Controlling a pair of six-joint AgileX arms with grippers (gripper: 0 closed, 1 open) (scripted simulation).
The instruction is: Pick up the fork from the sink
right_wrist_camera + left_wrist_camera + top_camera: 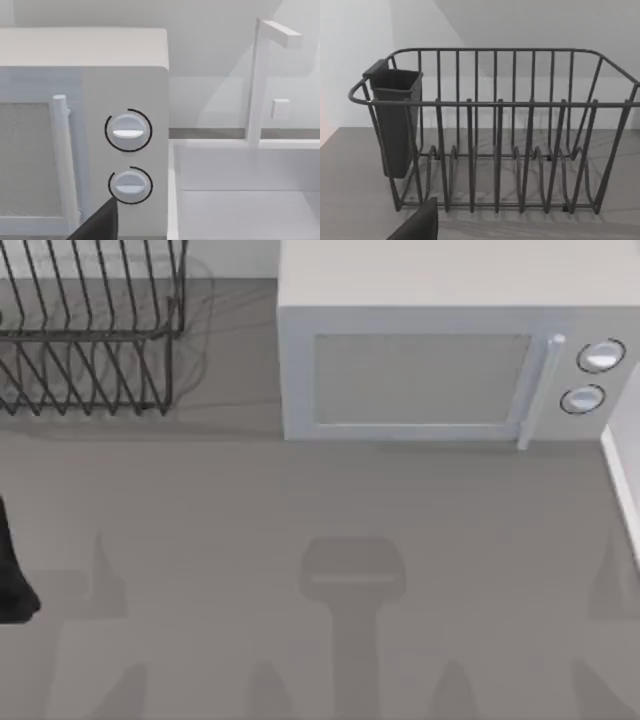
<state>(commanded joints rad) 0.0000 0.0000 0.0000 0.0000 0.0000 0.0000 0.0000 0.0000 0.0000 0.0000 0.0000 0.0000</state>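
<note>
Right wrist view, white sink [240, 200] beside microwave [85, 130], faucet [255, 80] behind

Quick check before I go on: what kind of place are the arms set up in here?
It looks like a rendered kitchen counter. A wire dish rack stands at the top view's back left, a white microwave with two dials beside it, and the right wrist view shows a white sink with a faucet next to the microwave.

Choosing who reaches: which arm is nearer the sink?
Right. The right claw faces the sink, close ahead beside the microwave; the left arm is at the table's left edge by the dish rack.
</note>
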